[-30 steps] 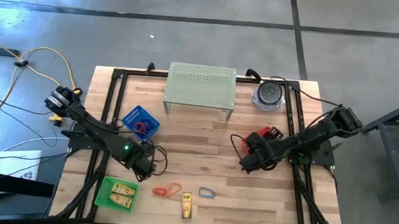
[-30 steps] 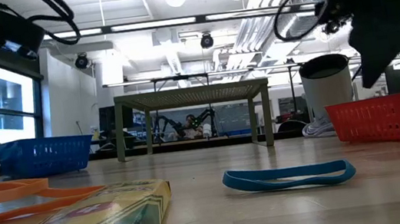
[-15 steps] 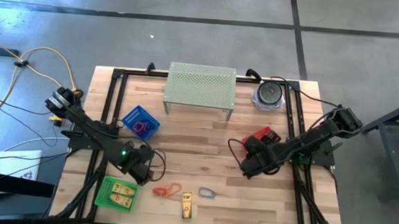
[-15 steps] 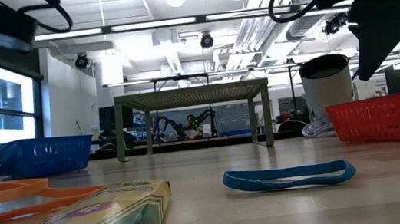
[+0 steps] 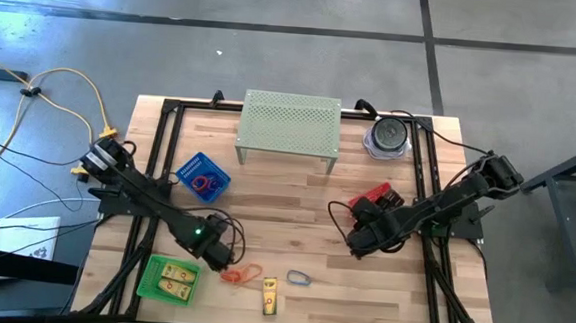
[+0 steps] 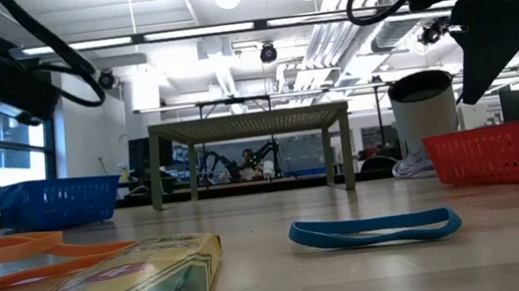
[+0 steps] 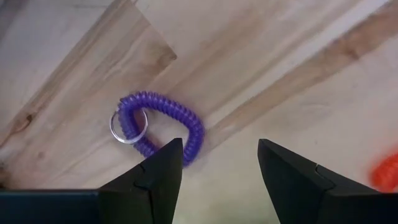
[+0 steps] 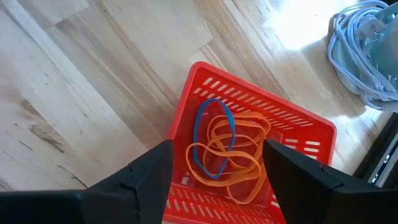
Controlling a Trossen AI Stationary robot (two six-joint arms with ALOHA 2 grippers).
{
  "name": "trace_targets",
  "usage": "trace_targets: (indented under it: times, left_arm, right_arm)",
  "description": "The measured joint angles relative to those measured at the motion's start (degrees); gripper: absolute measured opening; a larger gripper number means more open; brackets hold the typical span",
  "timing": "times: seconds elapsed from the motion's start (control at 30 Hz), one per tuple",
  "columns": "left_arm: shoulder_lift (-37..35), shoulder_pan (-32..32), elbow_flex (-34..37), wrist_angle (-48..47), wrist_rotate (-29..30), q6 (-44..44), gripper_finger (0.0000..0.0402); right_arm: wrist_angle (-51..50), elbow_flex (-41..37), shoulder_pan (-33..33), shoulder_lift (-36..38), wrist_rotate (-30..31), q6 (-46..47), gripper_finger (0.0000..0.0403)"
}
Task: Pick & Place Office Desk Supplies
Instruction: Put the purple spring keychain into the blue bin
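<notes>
A purple coil loop with a metal ring (image 7: 158,124) lies flat on the wood table. My left gripper (image 7: 217,168) points down just above it, open, and the coil's end lies beside one fingertip (image 7: 163,171), untouched. In the high view that gripper (image 5: 215,247) stands just left of an orange band (image 5: 241,274). Nearby lie a blue band (image 5: 299,277) and a yellow box (image 5: 271,297). My right gripper (image 8: 217,168) hangs open over the red basket (image 8: 249,155), which holds orange and blue bands.
A green basket (image 5: 169,279) with yellow blocks sits at the near left and a blue basket (image 5: 203,176) farther back. The pale green perforated stand (image 5: 289,127) and a cup with a coiled cable (image 5: 388,138) stand along the far edge. Bare wood lies in the middle.
My left gripper has come down and moved toward the table's near edge, closer to the orange band, rolling somewhat about its own axis. It has stayed open.
</notes>
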State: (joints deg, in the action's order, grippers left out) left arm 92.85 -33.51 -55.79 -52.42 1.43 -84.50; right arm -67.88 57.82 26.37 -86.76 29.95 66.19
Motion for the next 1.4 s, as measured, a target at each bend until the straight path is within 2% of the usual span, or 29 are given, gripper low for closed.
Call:
trace_targets:
  times: [0.3,0.63,1.0,1.1,1.3,1.4]
  left_arm:
    - [0.4,1.9,0.1,0.0,-1.9,3.0,0.0196]
    - [0.4,2.8,4.0,0.4,-3.3,3.1,0.0149]
    - [0.2,2.8,6.2,5.0,-3.4,4.9,0.0138]
    - [0.2,2.8,6.1,5.2,-3.4,4.7,0.0116]
    - [0.2,2.7,6.1,5.8,-3.0,5.4,0.0024]
    - [0.3,2.6,6.0,5.7,-1.4,6.1,0.0011]
  right_arm:
    - [0.4,0.0,0.0,0.0,-0.1,0.0,0.0236]
    - [2.0,0.0,0.0,0.0,-0.5,-0.7,0.0236]
    - [3.8,0.0,0.0,0.0,-0.5,-1.9,0.0236]
    - [3.9,0.0,0.0,0.0,-0.5,-2.0,0.0236]
    - [7.1,0.0,0.0,0.0,-0.5,-1.5,0.0236]
    - [11.5,0.0,0.0,0.0,-1.7,-3.0,0.0236]
